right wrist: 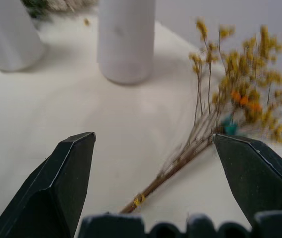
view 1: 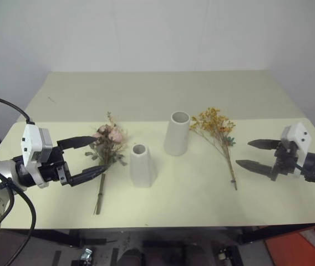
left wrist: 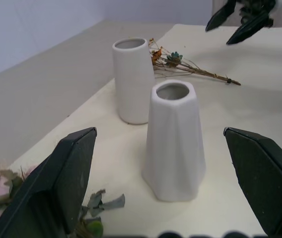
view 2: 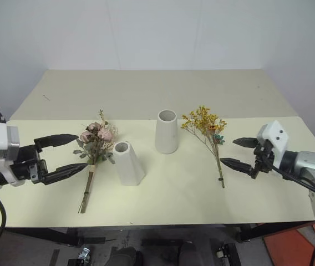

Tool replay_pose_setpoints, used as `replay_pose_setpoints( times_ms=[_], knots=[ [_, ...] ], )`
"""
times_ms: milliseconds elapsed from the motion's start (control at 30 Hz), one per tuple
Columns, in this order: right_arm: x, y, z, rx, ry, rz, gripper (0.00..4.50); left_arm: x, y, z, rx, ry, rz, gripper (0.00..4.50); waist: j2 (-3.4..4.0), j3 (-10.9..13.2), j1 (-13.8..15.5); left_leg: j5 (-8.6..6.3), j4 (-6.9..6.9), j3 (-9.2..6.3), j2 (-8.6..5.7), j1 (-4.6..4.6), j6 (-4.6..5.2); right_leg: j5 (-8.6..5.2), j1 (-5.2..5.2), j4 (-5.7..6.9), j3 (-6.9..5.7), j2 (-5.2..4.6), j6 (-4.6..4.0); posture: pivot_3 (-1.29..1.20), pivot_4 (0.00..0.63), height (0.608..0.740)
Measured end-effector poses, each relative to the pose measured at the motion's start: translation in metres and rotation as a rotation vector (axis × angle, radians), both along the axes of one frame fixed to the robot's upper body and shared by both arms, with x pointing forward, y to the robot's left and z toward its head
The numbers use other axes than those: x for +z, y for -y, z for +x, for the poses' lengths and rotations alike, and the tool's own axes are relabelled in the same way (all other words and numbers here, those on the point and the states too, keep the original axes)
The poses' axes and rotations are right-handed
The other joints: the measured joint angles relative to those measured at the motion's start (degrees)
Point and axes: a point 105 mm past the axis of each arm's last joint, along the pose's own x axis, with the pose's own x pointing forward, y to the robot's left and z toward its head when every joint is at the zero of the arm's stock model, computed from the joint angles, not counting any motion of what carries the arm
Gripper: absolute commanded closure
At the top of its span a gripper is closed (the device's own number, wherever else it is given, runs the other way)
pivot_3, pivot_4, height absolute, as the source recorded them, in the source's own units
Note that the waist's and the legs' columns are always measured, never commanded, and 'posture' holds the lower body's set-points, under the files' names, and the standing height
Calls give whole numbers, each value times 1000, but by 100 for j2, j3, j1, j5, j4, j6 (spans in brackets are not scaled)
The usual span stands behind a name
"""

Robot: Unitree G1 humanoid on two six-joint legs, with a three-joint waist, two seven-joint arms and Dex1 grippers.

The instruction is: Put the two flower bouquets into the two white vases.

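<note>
Nearest, both bouquets are laid flat on the table: the rose bouquet between the left end effector's wide-spread fingers, the yellow bouquet just beside the right end effector, also spread wide. The faceted vase and, farther back, the tall vase are stood upright between them.

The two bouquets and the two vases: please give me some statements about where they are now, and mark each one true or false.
1. The pink rose bouquet lies flat on the table, on the left of the shorter faceted vase. True.
2. The yellow bouquet stands inside the taller vase. False: it lies on the table on the right of that vase.
3. Both vases stand upright and hold no flowers. True.
4. The right tool is shut on the yellow stems. False: it is open and apart from them.
5. The left tool is open beside the pink rose bouquet. True.
</note>
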Motion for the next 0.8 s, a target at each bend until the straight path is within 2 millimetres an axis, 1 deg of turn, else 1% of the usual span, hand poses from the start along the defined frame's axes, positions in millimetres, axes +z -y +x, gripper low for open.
replay_pose_setpoints(
  times_ms=[67,133,233,300,433,533,633,767,800],
  knots=[
    [-7,-4,5,-49,-72,-21,0,2,5,4,-22,7,4,26,0,0,-13,0,-1,-1,0,0,0,0,-1,0,0,0,0,0,150,740],
    [-10,-7,8,-83,-137,-21,0,4,8,8,-40,9,6,26,0,0,-10,0,-1,-1,0,-1,0,0,-2,-2,0,0,0,0,150,740],
    [-4,-17,17,-124,-195,-32,0,9,15,18,-70,20,13,26,0,0,-11,0,1,-2,-1,-6,0,0,-4,-5,-2,1,0,0,150,740],
    [-3,-21,22,-155,-230,-61,0,13,19,27,-84,22,17,26,0,0,-8,0,0,0,-2,-7,0,0,-3,-6,-7,1,0,0,150,740],
    [-21,-23,31,-221,-346,-99,0,17,25,40,-108,17,16,26,0,0,-5,0,2,6,-4,-18,0,0,-7,-7,-9,0,0,0,150,740],
    [-32,-20,36,-278,-413,-133,0,16,27,44,-108,11,11,26,0,0,-8,0,2,4,-3,-25,0,0,-15,-4,-9,1,0,0,150,740],
    [-39,-17,41,-333,-436,-168,0,14,27,45,-108,8,-3,26,0,0,-18,0,3,4,-2,-27,0,0,-18,-6,-8,1,0,0,150,740],
    [-44,-20,46,-353,-443,-175,0,14,27,43,-117,30,-32,26,0,0,-17,0,4,3,-2,-26,0,0,-18,-4,-8,1,0,0,150,740],
    [-44,-20,46,-358,-445,-176,185,14,26,43,-114,32,-35,3,0,0,-16,0,4,3,-3,-26,0,0,-17,-5,-9,1,0,0,150,740]
  ],
)
